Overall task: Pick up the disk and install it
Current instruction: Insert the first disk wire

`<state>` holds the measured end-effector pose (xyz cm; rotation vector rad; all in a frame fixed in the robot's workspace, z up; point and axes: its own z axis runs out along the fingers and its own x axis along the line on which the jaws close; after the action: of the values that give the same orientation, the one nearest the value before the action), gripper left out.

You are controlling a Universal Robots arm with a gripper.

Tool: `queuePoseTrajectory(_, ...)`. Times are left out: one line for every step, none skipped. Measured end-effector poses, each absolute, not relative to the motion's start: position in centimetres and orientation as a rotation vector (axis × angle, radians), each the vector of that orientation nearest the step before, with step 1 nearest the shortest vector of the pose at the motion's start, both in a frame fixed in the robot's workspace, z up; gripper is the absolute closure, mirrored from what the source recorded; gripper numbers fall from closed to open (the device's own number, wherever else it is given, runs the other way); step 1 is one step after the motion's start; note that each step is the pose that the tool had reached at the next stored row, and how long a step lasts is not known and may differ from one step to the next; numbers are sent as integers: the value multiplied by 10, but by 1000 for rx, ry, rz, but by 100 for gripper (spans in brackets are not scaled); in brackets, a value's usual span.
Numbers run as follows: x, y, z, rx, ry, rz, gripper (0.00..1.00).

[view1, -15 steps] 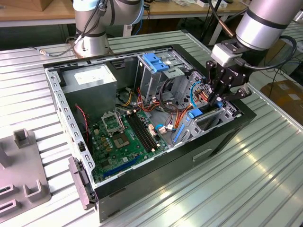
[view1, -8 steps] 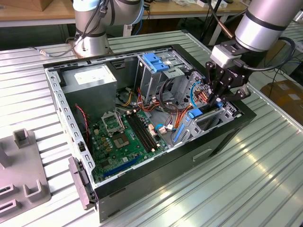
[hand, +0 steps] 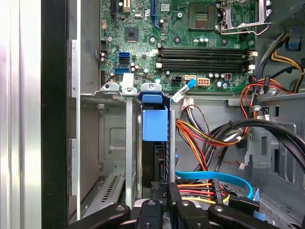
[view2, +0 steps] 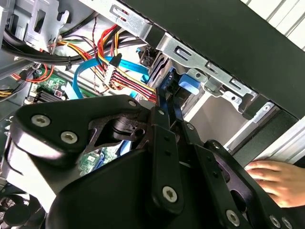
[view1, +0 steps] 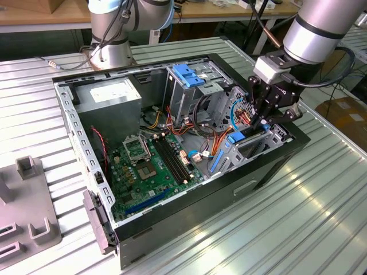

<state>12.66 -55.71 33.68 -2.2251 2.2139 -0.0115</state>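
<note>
In the exterior view, from its left, a grey tray is seen on the ribbed metal table. Next, the open computer case is laid on its side, so the green board and the slots can be reached from above. At that view's right, the claw is lowered into the case. It looks clenched on the disk, which is stood on edge in its metal slot. A hand is rested beside the case. Wooden benches are seen behind.
</note>
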Motion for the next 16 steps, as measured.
queuePoseTrajectory(127, -557, 337, -2225, 2214, -11, 82)
queuePoseTrajectory(127, -557, 336, -2224, 2213, -9, 81)
queuePoseTrajectory(127, -557, 336, -2224, 2213, -9, 81)
queuePoseTrajectory(127, -557, 337, -2225, 2214, -11, 75)
queuePoseTrajectory(127, -557, 338, -2225, 2214, -11, 75)
queuePoseTrajectory(127, -557, 339, -2225, 2214, -11, 75)
queuePoseTrajectory(127, -557, 341, -2225, 2214, -11, 75)
queuePoseTrajectory(127, -557, 345, -2225, 2214, -11, 75)
queuePoseTrajectory(127, -557, 350, -2225, 2214, -11, 75)
queuePoseTrajectory(127, -557, 350, -2225, 2214, -11, 75)
queuePoseTrajectory(127, -557, 350, -2225, 2214, -11, 76)
queuePoseTrajectory(127, -557, 351, -2225, 2214, -11, 76)
queuePoseTrajectory(127, -557, 351, -2225, 2214, -11, 89)
queuePoseTrajectory(127, -557, 351, -2225, 2214, -11, 90)
queuePoseTrajectory(127, -557, 352, -2225, 2214, -11, 90)
queuePoseTrajectory(127, -557, 352, -2225, 2214, -11, 90)
